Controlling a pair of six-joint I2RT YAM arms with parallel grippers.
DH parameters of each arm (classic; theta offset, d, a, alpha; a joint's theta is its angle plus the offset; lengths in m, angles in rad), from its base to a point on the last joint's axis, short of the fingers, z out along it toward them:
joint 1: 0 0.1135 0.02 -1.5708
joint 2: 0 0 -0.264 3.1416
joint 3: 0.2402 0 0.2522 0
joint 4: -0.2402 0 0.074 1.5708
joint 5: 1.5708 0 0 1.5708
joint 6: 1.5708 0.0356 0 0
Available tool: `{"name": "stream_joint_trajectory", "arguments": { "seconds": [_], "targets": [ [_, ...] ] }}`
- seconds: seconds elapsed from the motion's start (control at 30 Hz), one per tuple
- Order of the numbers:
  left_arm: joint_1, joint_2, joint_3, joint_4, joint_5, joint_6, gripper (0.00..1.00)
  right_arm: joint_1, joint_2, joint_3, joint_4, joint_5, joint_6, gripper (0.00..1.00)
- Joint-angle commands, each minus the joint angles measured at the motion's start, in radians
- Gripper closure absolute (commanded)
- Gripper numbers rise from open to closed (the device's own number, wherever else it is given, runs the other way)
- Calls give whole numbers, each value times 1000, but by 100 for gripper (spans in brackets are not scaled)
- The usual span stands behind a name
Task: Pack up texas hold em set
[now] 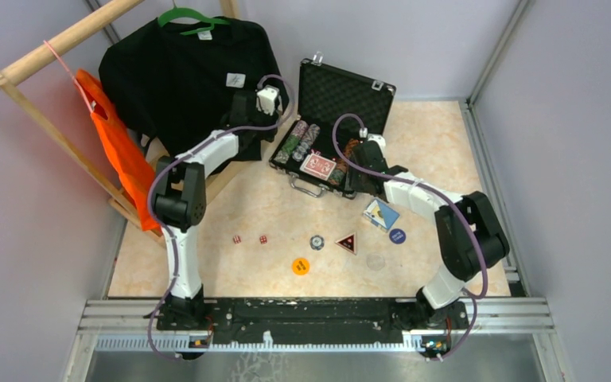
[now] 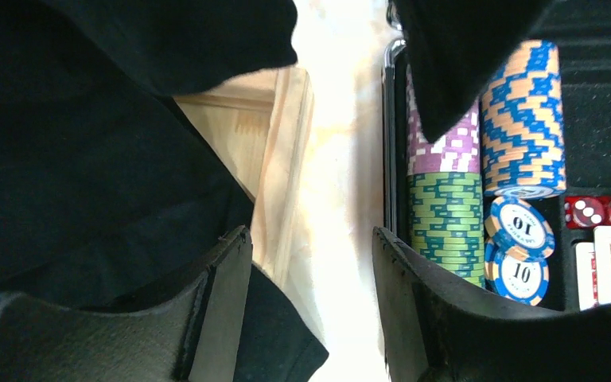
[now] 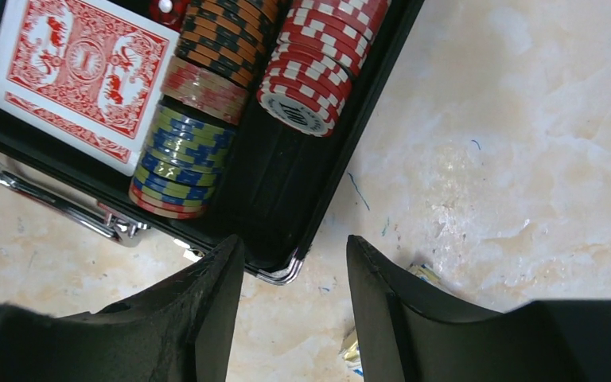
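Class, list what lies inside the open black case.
The case holds rows of striped poker chips, a red-backed card deck and red dice. Anything beneath the cards is hidden.

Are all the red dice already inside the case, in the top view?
No, two red dice lie on the table, nearer the arm bases than the open case.

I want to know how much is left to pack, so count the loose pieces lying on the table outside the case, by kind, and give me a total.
Red dice: 2
Striped poker chip: 1
Triangular token: 1
Round tokens, orange, dark blue, pale: 3
Blue and yellow flat piece: 1
Total: 8
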Motion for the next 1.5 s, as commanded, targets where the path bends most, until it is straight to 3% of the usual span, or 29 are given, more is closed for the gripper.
{"name": "stream_joint_trajectory", "arguments": {
  "seconds": [0.0,0.37,0.67,1.0,1.47],
  "targets": [
    [7,35,24,-12,25,-22,37,-14,22,43,14,16,-6,50],
    [8,79,22,-8,28,-20,37,-20,127,29,50,-32,-3,67],
    [7,76,-4,14,28,-31,36,-22,98,-7,65,-37,-41,100],
    [7,58,-47,43,39,-45,35,-22,6,-92,69,-14,-155,100],
    [7,56,-51,82,72,-86,33,-36,-134,-168,-11,39,-147,100]
  ]
}}
